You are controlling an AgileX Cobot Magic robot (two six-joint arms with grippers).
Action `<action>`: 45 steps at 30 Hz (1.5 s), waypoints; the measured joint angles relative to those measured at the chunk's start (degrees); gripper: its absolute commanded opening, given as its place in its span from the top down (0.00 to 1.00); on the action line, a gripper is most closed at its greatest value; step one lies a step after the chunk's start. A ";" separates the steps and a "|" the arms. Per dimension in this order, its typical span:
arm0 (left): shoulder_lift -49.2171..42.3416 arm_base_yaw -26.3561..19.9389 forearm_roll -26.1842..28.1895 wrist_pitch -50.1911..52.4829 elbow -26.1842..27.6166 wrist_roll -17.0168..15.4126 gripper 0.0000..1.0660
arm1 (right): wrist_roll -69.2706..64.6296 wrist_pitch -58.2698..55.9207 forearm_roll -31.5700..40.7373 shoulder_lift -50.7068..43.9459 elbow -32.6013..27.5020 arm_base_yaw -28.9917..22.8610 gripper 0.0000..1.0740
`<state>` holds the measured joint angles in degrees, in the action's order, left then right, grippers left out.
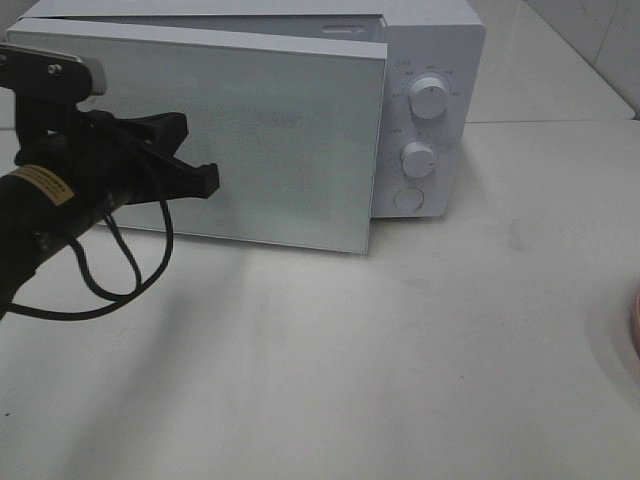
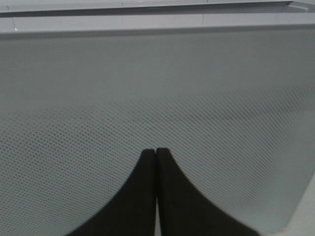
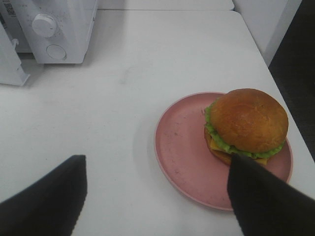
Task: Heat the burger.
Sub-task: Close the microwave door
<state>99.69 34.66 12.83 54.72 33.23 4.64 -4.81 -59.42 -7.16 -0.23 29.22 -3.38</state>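
The burger (image 3: 248, 127) sat upright, bun up, on the pink plate (image 3: 184, 155); round, no long axis. Right gripper (image 3: 156, 196) gaped wide; left gripper (image 2: 156, 157) was pinched closed at the microwave door (image 1: 270, 140).

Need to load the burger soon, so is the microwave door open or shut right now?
Open, but only slightly. The microwave door stands angled off the microwave body, with a gap along its top and right edge. The left claw is at its front.
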 measured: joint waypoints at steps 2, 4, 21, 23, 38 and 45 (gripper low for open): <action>0.57 0.74 1.32 -0.40 0.80 0.80 1.00 | 0.00 0.00 0.00 0.00 0.00 0.00 0.29; 2.35 2.69 5.79 -1.72 3.95 3.32 1.00 | 0.00 0.00 0.00 0.00 0.00 0.00 0.29; 9.05 4.01 13.41 -5.27 15.70 6.65 1.00 | 0.00 0.00 0.00 0.00 0.00 0.00 0.29; 9.97 4.24 13.52 -5.73 17.19 6.76 1.00 | 0.00 0.00 0.00 0.00 0.00 0.00 0.29; 14.09 5.33 16.67 -12.03 25.38 12.89 1.00 | 0.00 0.00 0.00 0.00 0.00 0.00 0.29; 14.32 5.73 16.56 -16.50 26.87 14.15 1.00 | 0.00 0.00 0.00 0.00 0.00 0.00 0.29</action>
<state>114.02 40.39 29.39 38.22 60.10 18.79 -4.81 -59.42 -7.16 -0.23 29.22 -3.38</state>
